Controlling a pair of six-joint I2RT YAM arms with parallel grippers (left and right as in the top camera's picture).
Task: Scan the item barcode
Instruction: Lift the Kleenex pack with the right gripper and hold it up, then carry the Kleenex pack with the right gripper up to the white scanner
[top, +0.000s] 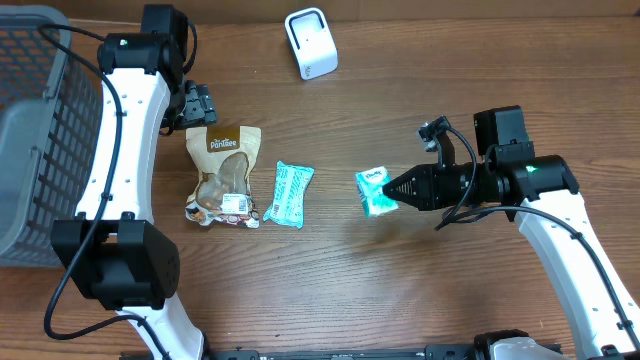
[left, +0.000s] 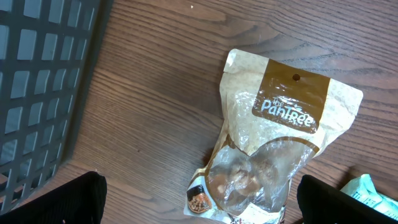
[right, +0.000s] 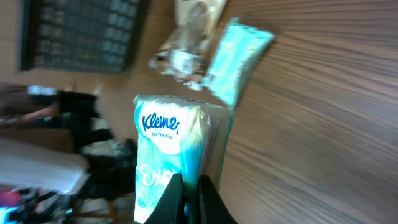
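- Here, the Kleenex pack is clamped by its edge in the right gripper, over the middle of the table.
- A teal packet and a Pantree pouch are laid flat to its left.
- The left gripper is held wide apart above the pouch, near the basket.
- The white scanner is set well apart.

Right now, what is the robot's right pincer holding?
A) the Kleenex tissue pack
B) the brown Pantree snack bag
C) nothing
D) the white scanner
A: the right pincer is shut on the Kleenex tissue pack, while the Pantree bag lies on the table.
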